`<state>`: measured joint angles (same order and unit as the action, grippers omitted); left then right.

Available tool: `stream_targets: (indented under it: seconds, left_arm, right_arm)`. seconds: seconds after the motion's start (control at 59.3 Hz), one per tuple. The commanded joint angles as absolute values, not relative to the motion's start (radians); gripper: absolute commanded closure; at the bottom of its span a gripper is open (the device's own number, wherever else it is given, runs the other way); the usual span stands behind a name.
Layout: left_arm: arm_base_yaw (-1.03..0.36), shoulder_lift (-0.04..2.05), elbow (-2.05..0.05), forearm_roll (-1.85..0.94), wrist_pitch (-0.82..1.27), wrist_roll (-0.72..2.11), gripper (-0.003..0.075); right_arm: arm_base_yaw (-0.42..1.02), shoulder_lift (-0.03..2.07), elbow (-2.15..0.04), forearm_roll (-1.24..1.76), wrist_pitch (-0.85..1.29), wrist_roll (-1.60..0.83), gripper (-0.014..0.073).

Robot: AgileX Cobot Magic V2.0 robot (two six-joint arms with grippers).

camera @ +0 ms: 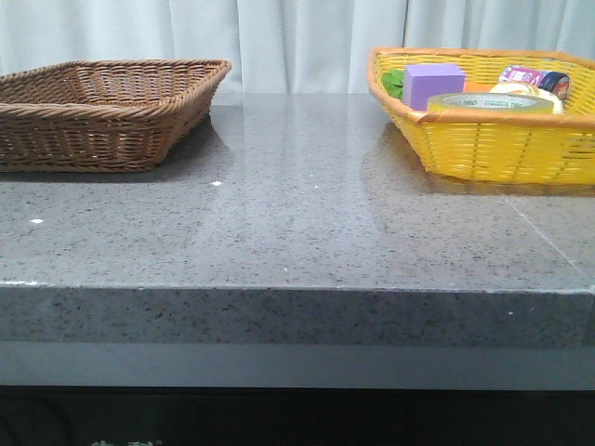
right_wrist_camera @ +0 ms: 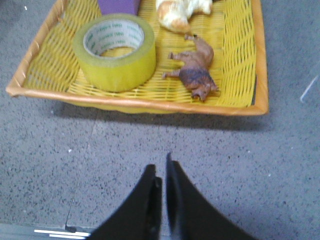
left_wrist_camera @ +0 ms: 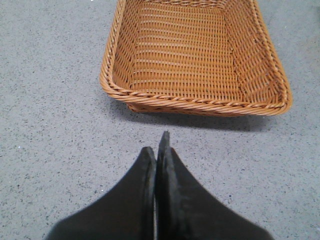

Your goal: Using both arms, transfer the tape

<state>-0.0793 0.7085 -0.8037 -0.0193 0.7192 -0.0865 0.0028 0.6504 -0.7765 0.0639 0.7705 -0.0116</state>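
Nearest the robot, both claws hang over bare grey table (camera: 297,223): the left gripper (left_wrist_camera: 159,150) has its fingers pressed together with nothing between them, and the right gripper (right_wrist_camera: 161,170) is likewise all but closed and empty, a thin gap showing. Neither arm appears in the front view, so their height above the surface cannot be judged there. Further off, the tape (right_wrist_camera: 116,50) lies flat in the yellow basket (right_wrist_camera: 140,104) at far right, close behind the basket's near wall and just beside a brown toy animal (right_wrist_camera: 196,70), with a purple block (camera: 433,84) behind it. Risk assessment: the right claw must open wide before descending, or it will strike the roll; the basket's near wall and the animal crowd the approach, and a light wicker basket may slide. Only the left wrist view confirms that the brown basket (left_wrist_camera: 195,55), far left, holds nothing; the front view alone shows further items beyond the block.
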Motion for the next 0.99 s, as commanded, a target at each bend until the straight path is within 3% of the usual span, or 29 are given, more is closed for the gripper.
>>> stream_targets:
  seconds: [0.0, 0.051, 0.118, 0.169, 0.219, 0.354, 0.691, 0.978]
  left_arm:
    - [-0.086, 0.711, -0.838, 0.000, 0.642, -0.087, 0.0586]
    - [-0.086, 0.711, -0.838, 0.000, 0.642, -0.087, 0.0486]
    - [-0.086, 0.711, -0.838, 0.000, 0.642, -0.087, 0.0335]
    - [-0.086, 0.711, -0.838, 0.000, 0.642, -0.087, 0.0240]
    - [-0.086, 0.711, -0.838, 0.000, 0.642, -0.087, 0.0198]
    - [-0.111, 0.711, -0.838, -0.024, 0.634, -0.085, 0.0195]
    - [-0.326, 0.711, -0.838, -0.029, 0.631, -0.050, 0.0196]
    - [-0.367, 0.711, -0.838, -0.029, 0.631, -0.050, 0.0195]
  right_arm:
    - [-0.002, 0.670, -0.810, 0.052, 0.723, -0.019, 0.0335]
    - [-0.002, 0.670, -0.810, 0.052, 0.724, -0.019, 0.0210]
    - [-0.002, 0.670, -0.810, 0.053, 0.724, -0.019, 0.0106]
    - [-0.002, 0.670, -0.810, 0.053, 0.722, -0.019, 0.0075]
    - [-0.002, 0.670, -0.813, 0.057, 0.721, -0.019, 0.0074]
    - [-0.002, 0.703, -0.856, 0.065, 0.739, -0.019, 0.0074]
    - [-0.002, 0.990, -1.096, 0.087, 0.846, -0.019, 0.0074]
    - [-0.002, 1.288, -1.343, 0.097, 0.924, -0.019, 0.0074]
